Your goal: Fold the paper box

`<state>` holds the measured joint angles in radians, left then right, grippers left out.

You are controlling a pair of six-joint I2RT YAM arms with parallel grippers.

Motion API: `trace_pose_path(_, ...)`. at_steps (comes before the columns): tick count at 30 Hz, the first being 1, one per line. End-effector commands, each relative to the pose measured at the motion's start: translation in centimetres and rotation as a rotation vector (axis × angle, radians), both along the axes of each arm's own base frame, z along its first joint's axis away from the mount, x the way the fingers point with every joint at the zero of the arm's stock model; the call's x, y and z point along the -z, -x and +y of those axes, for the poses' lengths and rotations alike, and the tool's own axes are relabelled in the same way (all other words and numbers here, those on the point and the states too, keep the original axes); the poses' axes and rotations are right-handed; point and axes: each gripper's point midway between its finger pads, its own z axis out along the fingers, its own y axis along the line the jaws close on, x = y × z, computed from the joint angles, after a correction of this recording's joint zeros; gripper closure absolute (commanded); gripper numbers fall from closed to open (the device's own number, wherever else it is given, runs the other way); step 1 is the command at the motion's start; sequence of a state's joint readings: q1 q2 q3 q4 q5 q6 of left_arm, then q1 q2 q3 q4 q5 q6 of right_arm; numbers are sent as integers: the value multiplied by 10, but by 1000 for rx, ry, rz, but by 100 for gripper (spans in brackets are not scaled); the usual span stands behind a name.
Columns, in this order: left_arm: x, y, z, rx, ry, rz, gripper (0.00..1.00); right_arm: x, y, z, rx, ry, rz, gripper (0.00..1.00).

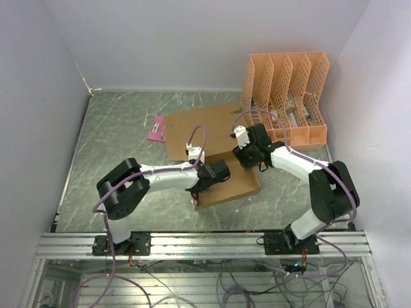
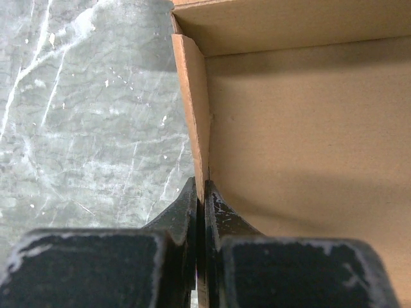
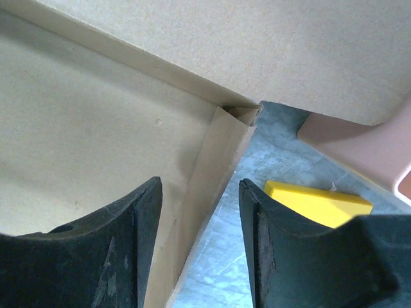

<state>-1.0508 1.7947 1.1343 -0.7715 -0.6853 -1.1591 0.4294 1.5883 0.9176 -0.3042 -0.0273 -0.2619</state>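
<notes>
Lying far left on the grey table (image 1: pixel 109 147), a small pink card (image 1: pixel 156 129) sits just beside the broad far flap of the paper box (image 1: pixel 234 185). The box rests mid-table between the arms, its tray walls upright. The left gripper (image 2: pixel 200 196) is clamped tight on the tray's left wall, one finger on each face of the cardboard. The right gripper (image 3: pixel 199 186) has its jaws apart astride the right wall near its far corner, seemingly not touching it. Beyond lie a yellow block (image 3: pixel 318 202) and, far right, the orange file organizer (image 1: pixel 286 90).
</notes>
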Motion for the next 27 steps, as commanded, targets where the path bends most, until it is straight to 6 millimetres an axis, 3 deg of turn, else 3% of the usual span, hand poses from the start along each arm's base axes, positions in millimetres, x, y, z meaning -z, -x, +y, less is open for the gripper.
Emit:
trace_pose_path(1, 19, 23, 43, 31, -251, 123, 93, -6, 3, 2, -3, -42, 0, 49)
trace_pose_path(5, 4, 14, 28, 43, -224, 87, 81, -15, 5, 6, -22, -85, -4, 45)
trace_pose_path(10, -2, 9, 19, 51, -195, 71, 69, -30, 11, 9, -77, -189, 7, 41)
trace_pose_path(15, -4, 11, 16, 48, -150, 64, 68, -24, 16, 10, -98, -200, 36, 41)
trace_pose_path(21, -20, 6, 8, 52, -66, 18, 66, -19, 19, 10, -102, -198, 59, 40)
trace_pose_path(27, -32, 2, -4, 72, 2, -10, 58, -21, 22, 13, -118, -215, 59, 40)
